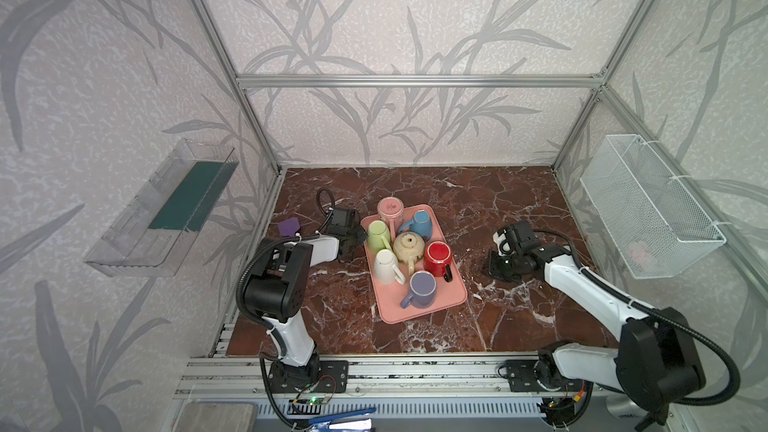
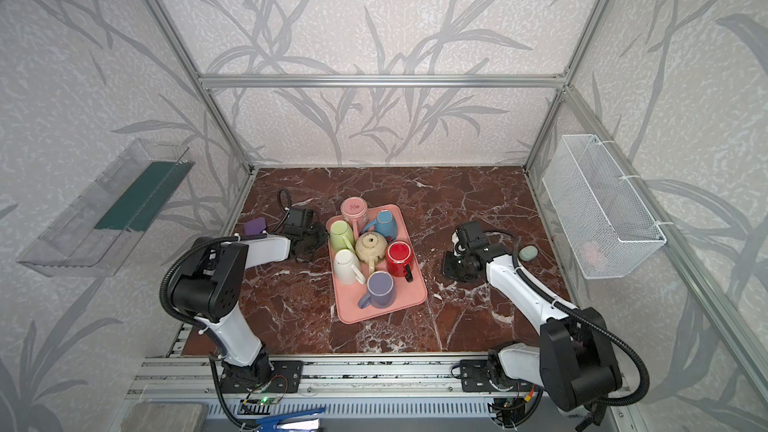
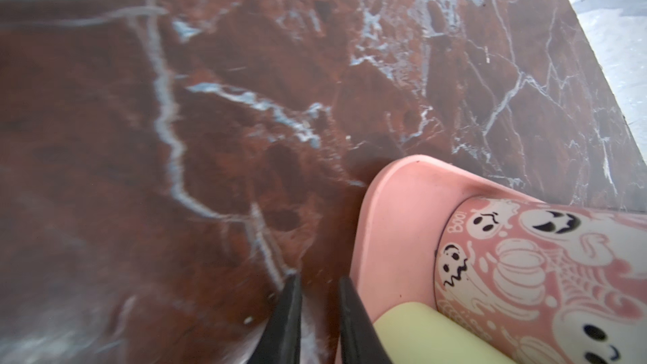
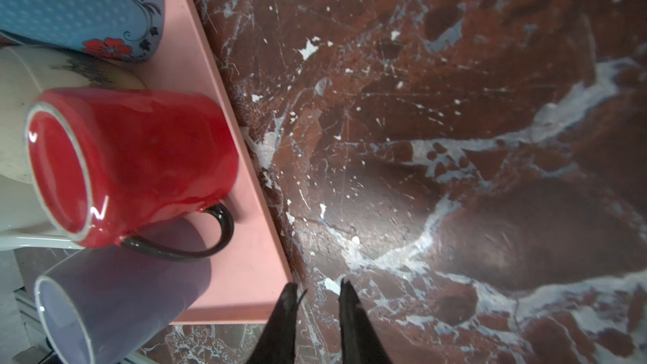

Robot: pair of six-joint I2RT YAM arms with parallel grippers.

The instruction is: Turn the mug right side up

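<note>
left gripper [image 3: 319, 281] tips are seen barely parted, nothing held, just outside the pink tray [image 3: 378, 211] rim, with the green mug [image 3: 420, 327] right beside it, bottom-up by the look of it. right gripper [image 4: 318, 287], parted and empty too, is parked farther off the tray, with the bottom-up red mug [image 4: 147, 155] nearest.

Mugs [image 1: 409, 245] on tray [image 1: 445, 302], ctr of table [image 1: 519, 209] — L hand [image 1: 356, 239] left, R hand [image 1: 495, 270] right

The tabletop [image 1: 478, 201] is dark red stone with white lines. A pink tray [image 1: 453, 295] lies flat on it, between the left gripper [image 1: 356, 238] and the right gripper [image 1: 496, 265]. A small purple thing [image 1: 289, 226] lies past the left gripper, away from the tray. In a top view, a small grey-green thing [image 2: 528, 252] lies past the right gripper, also away from the tray.
</note>
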